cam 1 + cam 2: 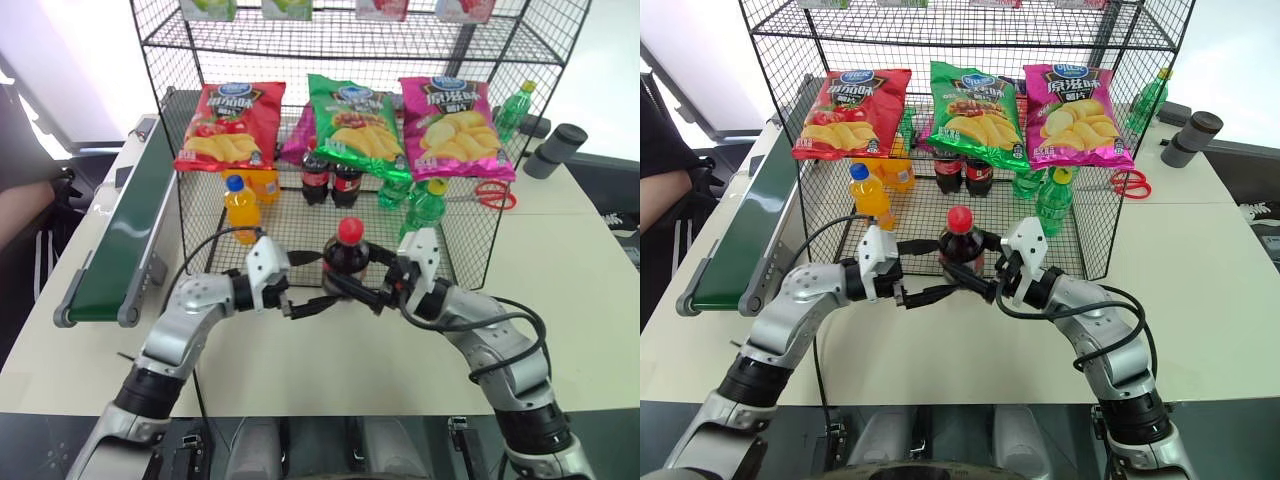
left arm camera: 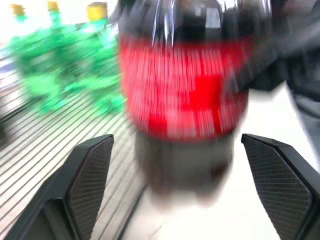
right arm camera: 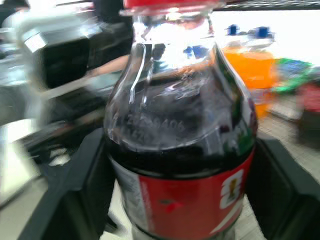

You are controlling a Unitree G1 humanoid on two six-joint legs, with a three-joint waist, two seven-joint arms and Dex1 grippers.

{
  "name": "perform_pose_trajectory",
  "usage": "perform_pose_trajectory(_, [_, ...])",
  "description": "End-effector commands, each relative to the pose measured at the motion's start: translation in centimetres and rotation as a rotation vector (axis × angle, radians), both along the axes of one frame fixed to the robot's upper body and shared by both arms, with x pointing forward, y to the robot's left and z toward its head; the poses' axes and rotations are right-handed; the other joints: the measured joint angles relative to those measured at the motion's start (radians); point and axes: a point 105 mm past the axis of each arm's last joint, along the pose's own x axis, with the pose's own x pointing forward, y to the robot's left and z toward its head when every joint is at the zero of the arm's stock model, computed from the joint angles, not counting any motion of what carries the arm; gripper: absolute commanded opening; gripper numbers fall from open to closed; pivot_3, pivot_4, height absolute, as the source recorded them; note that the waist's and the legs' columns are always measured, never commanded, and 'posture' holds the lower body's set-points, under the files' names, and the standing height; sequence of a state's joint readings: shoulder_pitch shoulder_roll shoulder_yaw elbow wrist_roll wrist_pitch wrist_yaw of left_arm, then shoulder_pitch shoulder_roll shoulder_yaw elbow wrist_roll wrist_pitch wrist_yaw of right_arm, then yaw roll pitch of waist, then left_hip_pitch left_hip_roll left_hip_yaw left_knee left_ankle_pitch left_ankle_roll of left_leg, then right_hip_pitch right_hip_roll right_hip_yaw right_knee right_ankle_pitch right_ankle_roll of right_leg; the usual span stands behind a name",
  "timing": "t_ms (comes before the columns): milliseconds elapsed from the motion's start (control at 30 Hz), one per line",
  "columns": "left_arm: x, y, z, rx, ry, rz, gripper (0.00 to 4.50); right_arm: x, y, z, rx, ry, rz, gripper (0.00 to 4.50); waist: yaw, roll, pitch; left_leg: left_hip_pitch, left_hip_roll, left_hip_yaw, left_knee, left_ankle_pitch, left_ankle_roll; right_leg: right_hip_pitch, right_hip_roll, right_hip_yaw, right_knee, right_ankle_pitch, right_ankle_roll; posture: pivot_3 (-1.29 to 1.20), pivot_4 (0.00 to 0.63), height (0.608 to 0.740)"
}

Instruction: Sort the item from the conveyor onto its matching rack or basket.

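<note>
Both grippers meet just in front of the rack (image 1: 470, 230), and between them stands the cola bottle (image 1: 347, 256), upright, red cap up, at the rack's open front edge above the white table (image 1: 560, 300). On its right side, the right gripper (image 1: 372, 292) has its black fingers pressed against the bottle's body, clamped on it. Opposite, the left gripper (image 1: 305, 303) has its fingers spread wide, the pads (image 2: 90, 175) clear of the bottle on either side. Behind, on the rack floor, stand an orange-drink bottle (image 1: 241, 208), two more cola bottles (image 1: 330, 182) and green bottles (image 1: 425, 205). Further left, the conveyor (image 1: 125, 235) runs along the table.
</note>
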State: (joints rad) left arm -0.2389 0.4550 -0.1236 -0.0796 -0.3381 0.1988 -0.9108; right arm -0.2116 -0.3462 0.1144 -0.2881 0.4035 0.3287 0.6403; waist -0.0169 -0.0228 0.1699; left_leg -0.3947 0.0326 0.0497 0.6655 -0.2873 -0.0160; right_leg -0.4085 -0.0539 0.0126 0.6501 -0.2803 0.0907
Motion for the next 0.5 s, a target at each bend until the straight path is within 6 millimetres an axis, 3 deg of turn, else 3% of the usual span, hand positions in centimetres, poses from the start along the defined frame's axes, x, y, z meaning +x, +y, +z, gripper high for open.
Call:
perform_pose_trajectory(33, [0.9,3.9,0.8,-0.048,-0.081,0.221,4.45,2.3,-0.4,0.6,0.015,-0.102,-0.13,2.99,0.001,0.0,0.0,0.0,0.0,0.0,0.0,0.0,0.0,0.0,0.0,0.0,0.0,0.0,0.0,0.0,0.15,0.74])
perform_pose_trajectory(167, [0.3,5.9,0.9,-0.115,-0.09,0.357,4.45,5.1,-0.1,-0.4,0.044,-0.131,-0.247,2.99,0.002,0.0,0.0,0.0,0.0,0.0,0.0,0.0,0.0,0.0,-0.002,0.0,0.001,0.0,0.0,0.0,0.15,0.74])
perform_pose_trajectory(500, [-1.2,5.6,1.0,-0.148,-0.091,0.421,4.45,9.6,1.4,-2.2,0.117,-0.119,-0.365,2.99,-0.003,0.0,0.0,0.001,-0.001,0.001,0.0,0.0,0.0,0.0,-0.006,0.0,0.001,0.0,0.0,0.0,0.15,0.74])
